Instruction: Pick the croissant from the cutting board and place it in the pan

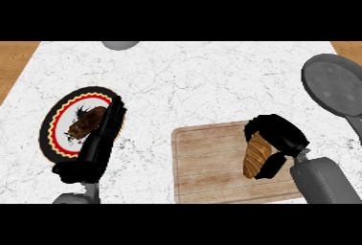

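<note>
**A:** so how far is this getting? The white marble table (184,81) is carrying everything, and the wooden cutting board (212,167) is sitting at the near right with the right hand (277,143) over its right side.

**B:** about halfway imo. The grey pan (332,83) is waiting at the far right, well apart from the board, and nothing is showing in it.

**A:** and the left side?

**B:** the left hand (99,143) is lying with its fingers straight across a patterned plate (63,124) that has some brown food on it. Not part of the job.

**A:** croissant?

**B:** the croissant (256,155) is sitting in the right hand, whose fingers are curling round it, so the grab is looking done. It's hanging over the board, can't tell if it's lifted. Carrying it to the pan and letting go is all remaining.
</note>
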Available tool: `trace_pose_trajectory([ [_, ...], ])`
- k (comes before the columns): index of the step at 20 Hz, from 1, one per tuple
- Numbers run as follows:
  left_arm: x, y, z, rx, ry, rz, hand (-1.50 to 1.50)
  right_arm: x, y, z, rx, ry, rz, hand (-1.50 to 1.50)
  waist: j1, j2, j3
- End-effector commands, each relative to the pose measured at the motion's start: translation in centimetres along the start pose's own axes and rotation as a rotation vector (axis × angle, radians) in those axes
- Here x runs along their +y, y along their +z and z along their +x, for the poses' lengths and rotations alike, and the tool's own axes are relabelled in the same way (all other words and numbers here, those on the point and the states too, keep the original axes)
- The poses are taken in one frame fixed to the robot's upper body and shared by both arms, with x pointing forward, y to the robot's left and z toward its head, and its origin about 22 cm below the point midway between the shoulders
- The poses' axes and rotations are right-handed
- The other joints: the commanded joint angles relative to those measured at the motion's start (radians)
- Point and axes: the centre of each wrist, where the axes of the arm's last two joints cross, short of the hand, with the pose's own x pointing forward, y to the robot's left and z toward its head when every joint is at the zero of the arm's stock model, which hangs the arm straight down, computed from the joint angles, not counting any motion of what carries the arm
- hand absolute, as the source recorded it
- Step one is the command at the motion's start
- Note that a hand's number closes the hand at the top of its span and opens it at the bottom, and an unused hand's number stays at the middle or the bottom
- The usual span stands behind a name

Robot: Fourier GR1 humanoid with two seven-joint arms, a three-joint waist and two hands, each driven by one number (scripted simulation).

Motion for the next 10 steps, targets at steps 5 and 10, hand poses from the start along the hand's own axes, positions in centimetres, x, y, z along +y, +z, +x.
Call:
trace_pose_trajectory([
  [5, 0.5, 0.0, 0.3, -0.005, -0.009, -0.002, 0.0, -4.7, -2.1, -2.0, 0.766, -0.198, -0.397, 1.5, 0.016, 0.009, 0.002],
  [10, -0.1, 0.7, -0.8, 0.011, -0.001, -0.028, 0.0, -12.0, -5.5, 1.9, 0.937, -0.1, -0.731, 1.5, 0.034, 0.007, 0.002],
])
